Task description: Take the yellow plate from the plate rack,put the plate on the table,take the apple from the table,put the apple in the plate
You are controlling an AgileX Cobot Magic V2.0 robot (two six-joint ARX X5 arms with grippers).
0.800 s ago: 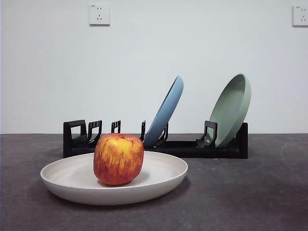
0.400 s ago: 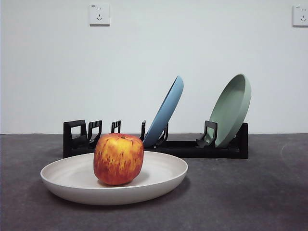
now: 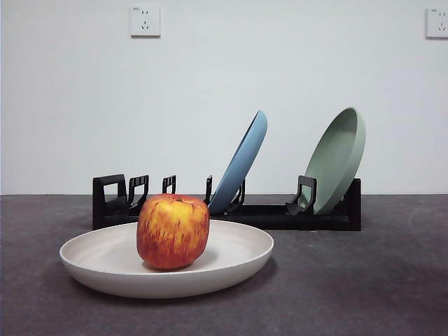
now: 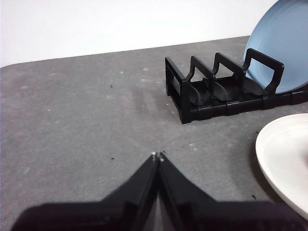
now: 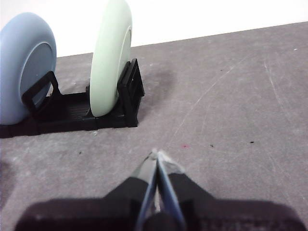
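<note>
The cream yellow plate (image 3: 231, 260) lies flat on the dark grey table (image 3: 364, 280), in front of the black plate rack (image 3: 280, 213). A red and yellow apple (image 3: 173, 231) stands in the plate, at about its middle. The plate's rim (image 4: 284, 163) and the rack's empty end (image 4: 202, 91) show in the left wrist view. My left gripper (image 4: 158, 156) is shut with nothing in it, over bare table beside the plate and well clear of it. My right gripper (image 5: 156, 154) is shut and holds nothing, above the table short of the rack's other end (image 5: 96, 113).
A blue plate (image 3: 241, 164) leans in the rack's middle slot and a pale green plate (image 3: 337, 157) leans at its right end. Two wall sockets (image 3: 145, 21) sit high on the white wall behind.
</note>
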